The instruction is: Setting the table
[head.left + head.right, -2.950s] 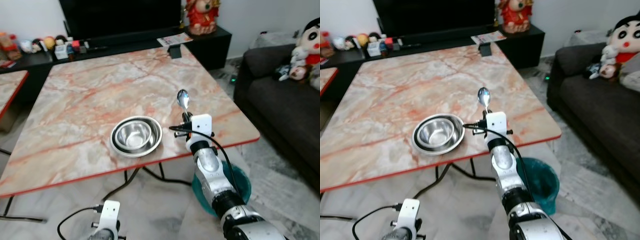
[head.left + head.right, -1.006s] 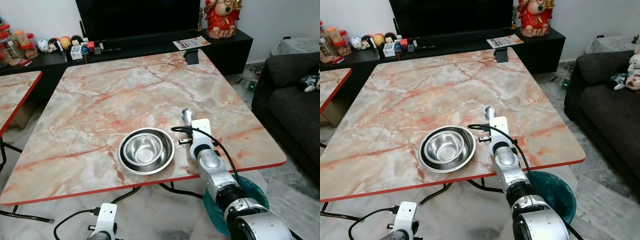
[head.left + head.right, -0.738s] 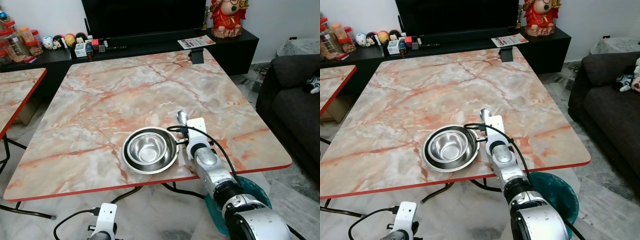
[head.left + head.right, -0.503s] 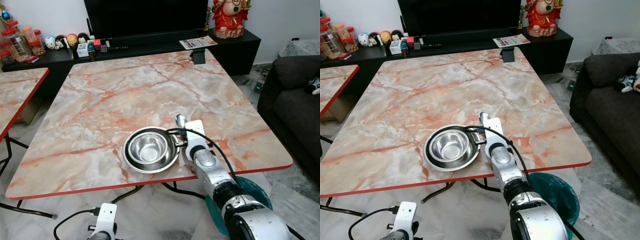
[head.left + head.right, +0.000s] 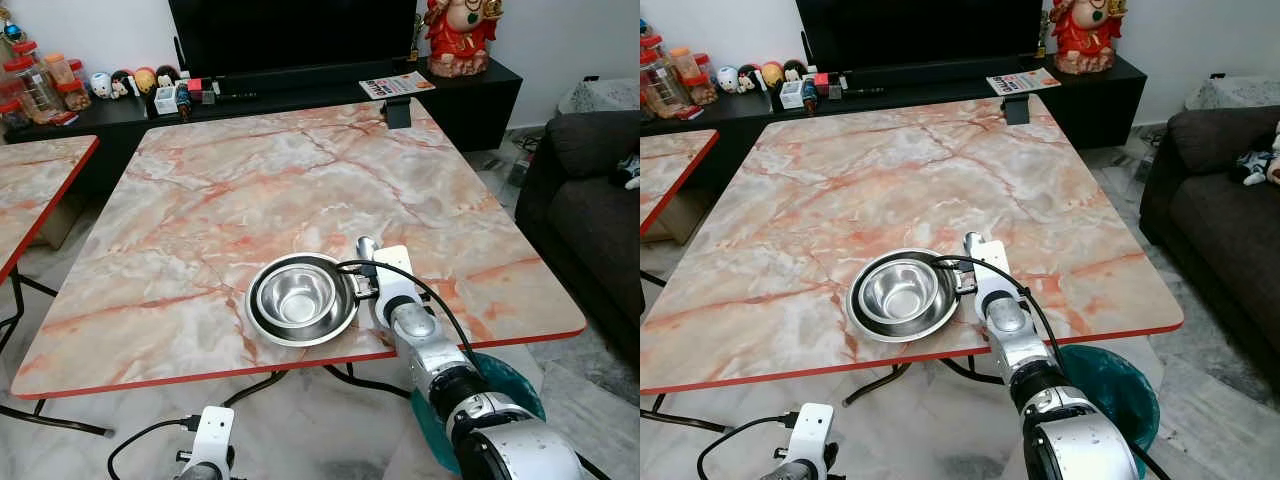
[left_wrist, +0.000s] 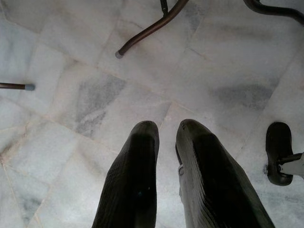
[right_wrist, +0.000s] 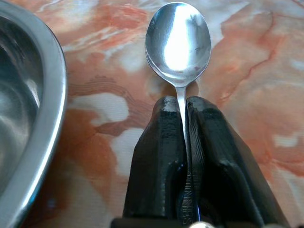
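bowl (image 5: 301, 297) on table (image 5: 200, 210): done | right gripper (image 7: 184, 107) clamped on spoon (image 7: 178, 40), low beside bowl: I've yet to release | left gripper (image 6: 166, 130) idle, fingers slightly apart

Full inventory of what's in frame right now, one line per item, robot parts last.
Table: one, pink-orange marble top with red edge, centre.
Bowls: two steel, nested, near front edge of the table.
Spoon: one, silver, just right of the bowls, low over the table.
Second table: one, same marble, far left.
TV stand: one, black, behind the table, with small jars and figures.
Figurine: one, red, on the TV stand.
Sofa: one, dark grey, right.
Bin: one, teal, under the front right corner of the table.
Right hand: shut on spoon handle.
Left hand: hanging over the floor, fingers slightly apart.
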You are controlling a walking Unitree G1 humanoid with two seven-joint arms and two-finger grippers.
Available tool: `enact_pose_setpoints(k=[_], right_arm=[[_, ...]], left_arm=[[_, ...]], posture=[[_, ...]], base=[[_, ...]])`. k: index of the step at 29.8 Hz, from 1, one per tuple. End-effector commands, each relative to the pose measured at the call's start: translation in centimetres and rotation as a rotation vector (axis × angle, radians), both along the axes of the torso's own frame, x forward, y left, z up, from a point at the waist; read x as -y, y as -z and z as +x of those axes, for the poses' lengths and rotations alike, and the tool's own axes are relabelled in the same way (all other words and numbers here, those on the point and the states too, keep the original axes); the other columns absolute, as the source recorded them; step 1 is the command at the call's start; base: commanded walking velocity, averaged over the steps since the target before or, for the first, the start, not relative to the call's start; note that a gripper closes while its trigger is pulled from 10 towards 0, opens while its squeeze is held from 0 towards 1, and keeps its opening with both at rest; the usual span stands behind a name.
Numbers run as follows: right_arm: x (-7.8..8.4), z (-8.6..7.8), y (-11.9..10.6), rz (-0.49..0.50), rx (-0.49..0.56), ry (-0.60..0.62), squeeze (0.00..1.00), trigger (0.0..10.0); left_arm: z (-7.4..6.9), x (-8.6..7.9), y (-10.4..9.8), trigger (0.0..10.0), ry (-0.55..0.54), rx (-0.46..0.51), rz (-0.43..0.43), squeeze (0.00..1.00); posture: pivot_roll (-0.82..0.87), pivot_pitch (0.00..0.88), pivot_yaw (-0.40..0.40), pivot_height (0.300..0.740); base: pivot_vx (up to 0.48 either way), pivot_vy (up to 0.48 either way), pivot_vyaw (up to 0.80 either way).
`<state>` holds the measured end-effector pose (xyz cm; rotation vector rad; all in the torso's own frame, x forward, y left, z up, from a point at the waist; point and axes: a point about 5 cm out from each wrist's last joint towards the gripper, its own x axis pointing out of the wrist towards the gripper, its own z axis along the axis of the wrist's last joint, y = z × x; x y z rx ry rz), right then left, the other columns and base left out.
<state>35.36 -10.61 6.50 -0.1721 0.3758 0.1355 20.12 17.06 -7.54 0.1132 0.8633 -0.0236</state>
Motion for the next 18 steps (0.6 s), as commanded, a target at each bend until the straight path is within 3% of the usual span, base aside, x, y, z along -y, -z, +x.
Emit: enact_pose_setpoints(k=[1,9,10,11,12,13,14,18], right_arm=[[-0.08,-0.19,0.32,-0.013,-0.018,0.0,0.0,10.0],[-0.01,-0.47,0.77,-0.01,-0.036,0.006,0.0,10.0],[-0.01,-0.47,0.77,-0.01,-0.036,0.006,0.16,10.0],[-0.03,-0.47,0.77,-0.008,-0.037,0.006,0.16,10.0],[-0.03,-0.46,0.76,-0.007,-0.036,0.006,0.92,10.0],[-0.04,-0.46,0.75,-0.006,-0.035,0.006,0.92,10.0],[-0.04,-0.46,0.75,-0.006,-0.035,0.006,1.0,10.0],[-0.01,-0.44,0.73,-0.005,-0.034,0.005,1.0,10.0]], left_arm=[[-0.14,-0.3,0.07,10.0,-0.005,-0.01,0.001,0.0],[-0.2,-0.33,0.1,10.0,-0.007,-0.012,0.002,0.0],[-0.2,-0.33,0.1,10.0,-0.007,-0.012,0.002,0.0],[-0.19,-0.34,0.1,10.0,-0.006,-0.012,0.002,0.0],[-0.19,-0.34,0.1,10.0,-0.006,-0.012,0.002,0.0],[-0.19,-0.34,0.1,10.0,-0.007,-0.012,0.002,0.0],[-0.19,-0.34,0.1,10.0,-0.007,-0.012,0.002,0.0],[-0.19,-0.29,0.1,10.0,-0.007,-0.012,0.002,0.0]], posture=[[-0.07,0.001,0.077,0.74],[-0.07,0.003,0.076,0.74],[-0.07,0.003,0.076,0.74],[-0.07,0.003,0.076,0.74],[-0.07,0.003,0.076,0.74],[-0.07,0.003,0.076,0.74],[-0.07,0.003,0.076,0.74],[-0.07,0.002,0.076,0.74]], base=[[0.0,0.0,0.0],[0.0,0.0,0.0],[0.0,0.0,0.0],[0.0,0.0,0.0],[0.0,0.0,0.0],[0.0,0.0,0.0],[0.0,0.0,0.0],[0.0,0.0,0.0]])
